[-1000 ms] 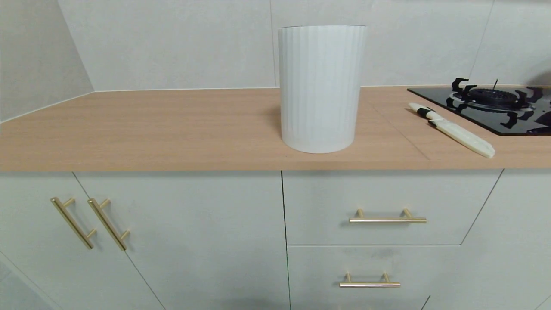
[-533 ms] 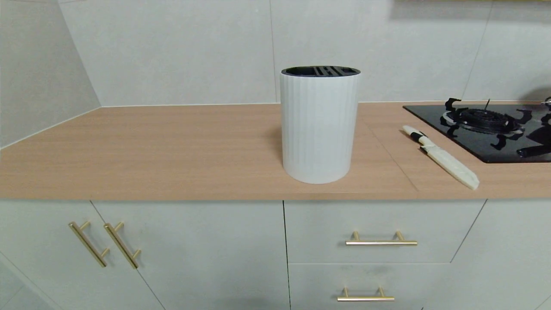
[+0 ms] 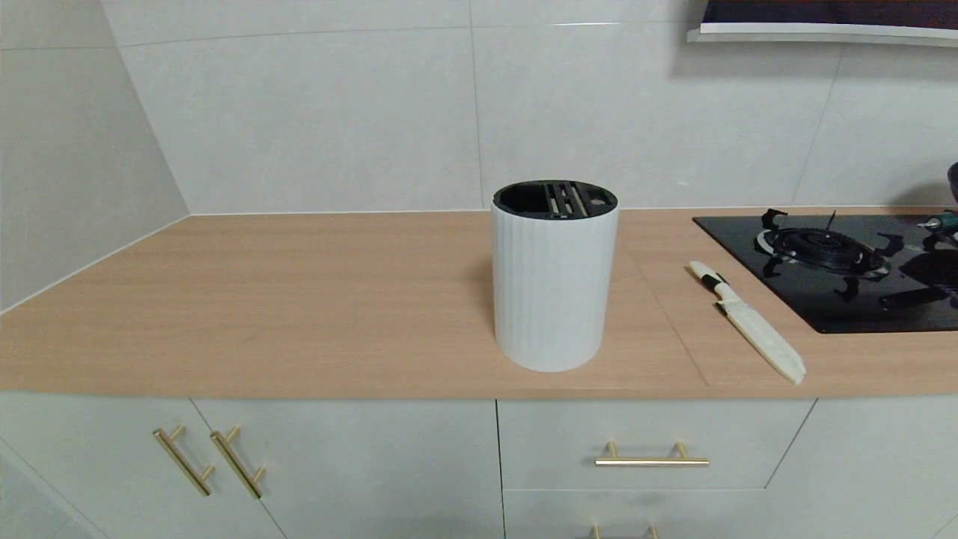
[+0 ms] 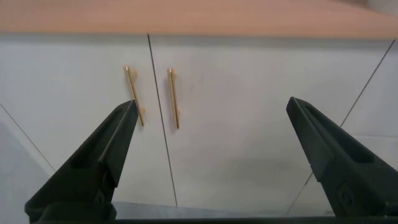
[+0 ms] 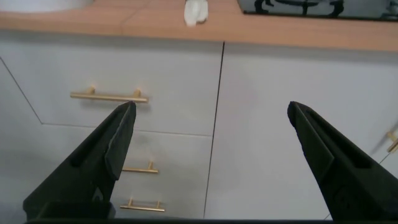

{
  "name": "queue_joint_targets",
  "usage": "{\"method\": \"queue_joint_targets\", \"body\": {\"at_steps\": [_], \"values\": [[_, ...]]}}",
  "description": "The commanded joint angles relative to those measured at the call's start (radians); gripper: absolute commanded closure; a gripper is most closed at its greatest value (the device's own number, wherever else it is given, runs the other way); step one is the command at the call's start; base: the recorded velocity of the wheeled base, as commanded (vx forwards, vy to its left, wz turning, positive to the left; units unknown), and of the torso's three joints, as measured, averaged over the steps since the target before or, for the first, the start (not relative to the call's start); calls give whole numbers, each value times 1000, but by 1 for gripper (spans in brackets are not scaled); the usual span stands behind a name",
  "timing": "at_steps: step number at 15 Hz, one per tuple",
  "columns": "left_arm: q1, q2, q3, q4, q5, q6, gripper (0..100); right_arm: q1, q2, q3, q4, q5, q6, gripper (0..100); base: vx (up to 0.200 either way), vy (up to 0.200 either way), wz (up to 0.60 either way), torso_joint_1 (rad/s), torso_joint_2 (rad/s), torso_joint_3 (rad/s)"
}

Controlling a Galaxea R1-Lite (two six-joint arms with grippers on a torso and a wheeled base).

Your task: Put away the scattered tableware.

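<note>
Table (image 3: pixel 299 299): long wood-look top with pale cabinet doors (image 4: pixel 81 124) and drawers (image 5: pixel 155 68) beneath.

Gas hob (image 3: pixel 823 277): set into the right end.

Knife block (image 3: pixel 554 299): white, ribbed, upright mid-table, black slotted top.

Knife (image 3: pixel 748 323): lies flat between block and hob, apart from the block and near the hob's edge. Handle points toward the wall, tip toward the front edge. Judged light and stiff. The pale blade is possibly sheathed or ceramic, hard to tell, and likely slippery. Best held at the black-and-white handle. The hob's edge is the one thing to mind.

Left gripper (image 4: pixel 211 104) and right gripper (image 5: pixel 211 107): low before the cabinet fronts, fingers spread, holding nothing.
</note>
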Motion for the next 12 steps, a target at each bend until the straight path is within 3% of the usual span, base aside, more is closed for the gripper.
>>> {"method": "queue_joint_targets", "body": {"at_steps": [1,12], "values": [[0,0,0,0,0,0,0,0,2,0,0,0,0,0,0,0,0,212,-491,-281],[0,0,0,0,0,0,0,0,2,0,0,0,0,0,0,0,0,242,-531,-292]]}}
